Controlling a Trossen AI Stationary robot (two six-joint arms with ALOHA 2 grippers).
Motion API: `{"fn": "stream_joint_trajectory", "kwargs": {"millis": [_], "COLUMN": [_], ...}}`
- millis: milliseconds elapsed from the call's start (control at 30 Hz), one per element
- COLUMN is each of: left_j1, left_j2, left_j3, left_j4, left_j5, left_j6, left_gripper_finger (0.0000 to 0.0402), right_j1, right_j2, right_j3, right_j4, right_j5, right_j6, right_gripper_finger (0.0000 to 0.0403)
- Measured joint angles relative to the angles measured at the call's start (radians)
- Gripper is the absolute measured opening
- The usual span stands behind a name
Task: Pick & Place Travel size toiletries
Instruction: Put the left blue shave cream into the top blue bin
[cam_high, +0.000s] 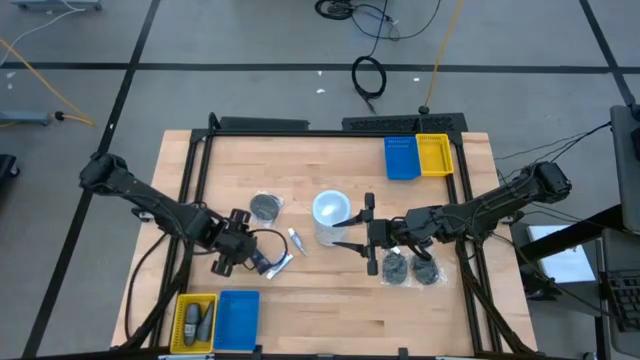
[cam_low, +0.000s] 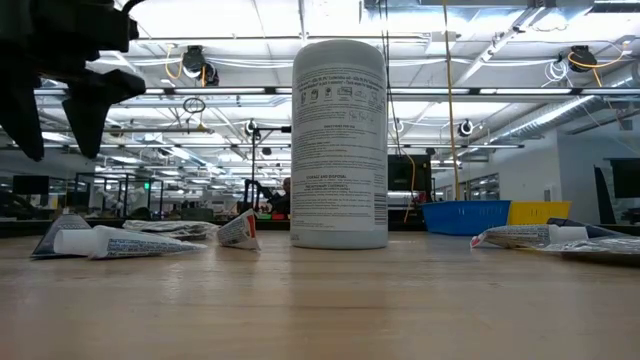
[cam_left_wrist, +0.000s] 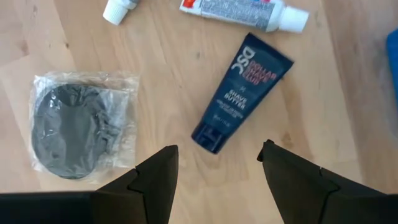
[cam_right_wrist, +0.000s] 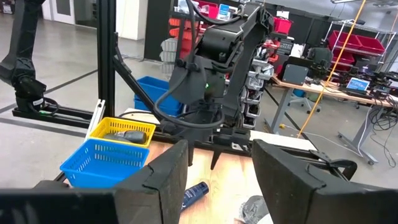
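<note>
The left gripper (cam_left_wrist: 214, 171) hangs with fingers spread just above the dark blue shave butter tube (cam_left_wrist: 241, 91), which lies flat left of the white cylinder (cam_high: 331, 213), beside a bagged dark disc (cam_left_wrist: 71, 130) and a white tube (cam_left_wrist: 244, 10). The right gripper (cam_high: 367, 234), right of the cylinder, also seems open, with two bagged dark items (cam_high: 411, 267) close by.

Dark tube (cam_left_wrist: 239, 93): "DSC", "DOLLAR SHAVE CLUB", "SHAVE BUTTER".
</note>
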Motion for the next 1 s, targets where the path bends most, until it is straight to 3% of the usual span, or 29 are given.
{"fn": "stream_joint_trajectory", "kwargs": {"millis": [767, 1000], "left_j1": [0.048, 0.048], "left_j2": [0.252, 0.304], "left_j3": [0.0, 0.0], "left_j4": [0.006, 0.035], "left_j5": [0.019, 0.012], "left_j6": [0.055, 0.153], "left_gripper_finger": [0.0227, 0.0227], "right_j1": [0.0, 0.0], "right_j2": [0.0, 0.0], "right_j3": [0.0, 0.0], "right_j4": [-0.007, -0.009], "right_j5": [0.0, 0.0], "right_j6": [0.0, 0.0], "right_gripper_finger": [0.0171, 0.0171]}}
